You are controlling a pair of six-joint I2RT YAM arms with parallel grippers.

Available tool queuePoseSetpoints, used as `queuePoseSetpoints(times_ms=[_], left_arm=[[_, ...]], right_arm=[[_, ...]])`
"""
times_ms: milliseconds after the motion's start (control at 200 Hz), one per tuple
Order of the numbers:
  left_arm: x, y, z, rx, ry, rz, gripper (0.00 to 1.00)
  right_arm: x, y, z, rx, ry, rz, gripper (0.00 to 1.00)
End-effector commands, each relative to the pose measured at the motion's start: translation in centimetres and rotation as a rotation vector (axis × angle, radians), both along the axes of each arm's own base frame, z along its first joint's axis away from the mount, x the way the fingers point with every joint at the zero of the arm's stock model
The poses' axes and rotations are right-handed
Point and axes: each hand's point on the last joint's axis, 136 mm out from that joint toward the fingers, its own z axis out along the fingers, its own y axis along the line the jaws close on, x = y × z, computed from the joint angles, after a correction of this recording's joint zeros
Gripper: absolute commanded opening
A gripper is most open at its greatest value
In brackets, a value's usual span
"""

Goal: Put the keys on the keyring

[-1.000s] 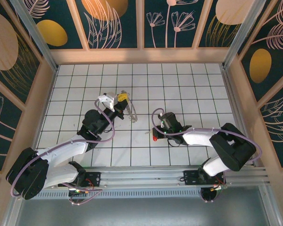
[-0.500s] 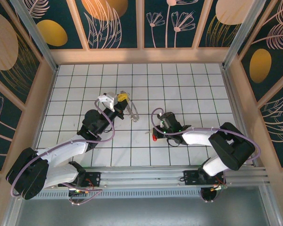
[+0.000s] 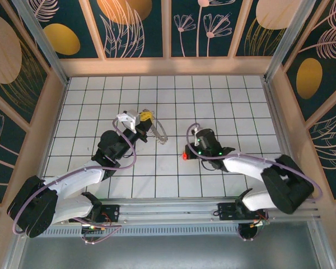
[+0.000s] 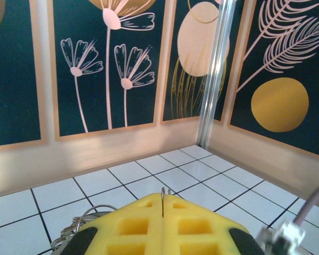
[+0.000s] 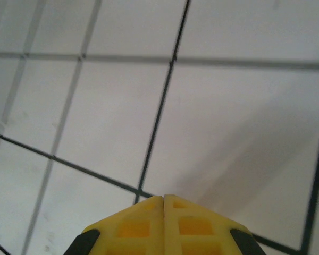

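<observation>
Top external view: at left you see the left gripper (image 3: 147,117) clamped on the thin brownish-grey metal keyring (image 3: 158,133). At right, the right gripper (image 3: 189,155) has its fingers pressed together, with the small red-headed key (image 3: 185,156) at their tip above the white tiled floor (image 3: 157,174).

Nothing readable is showing: no words, labels, brands or numbers. The wall panels (image 4: 111,64) are carrying only painted flowers, leaves and circles.
</observation>
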Motion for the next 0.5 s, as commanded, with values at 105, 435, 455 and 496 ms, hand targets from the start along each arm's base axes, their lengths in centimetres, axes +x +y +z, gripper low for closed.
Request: queuePoseSetpoints(times_ms=[105, 435, 455, 496], left_arm=[[-1.1, -1.1, 3.4, -0.048, -0.099, -0.084, 0.0], [-2.8, -4.1, 3.0, 0.001, -0.122, -0.282, 0.0], [-2.9, -4.2, 3.0, 0.003, -0.123, -0.294, 0.0], [-3.1, -4.6, 2.9, 0.011, -0.119, -0.316, 0.0]], right_arm=[[3.0, -1.1, 9.1, 0.131, -0.229, 0.002, 0.0], [2.4, -1.1, 17.5, 0.355, -0.477, 0.167, 0.0], [2.1, -1.0, 17.9, 0.367, -0.489, 0.181, 0.0], [1.7, -0.8, 18.5, 0.385, -0.512, 0.205, 0.0]])
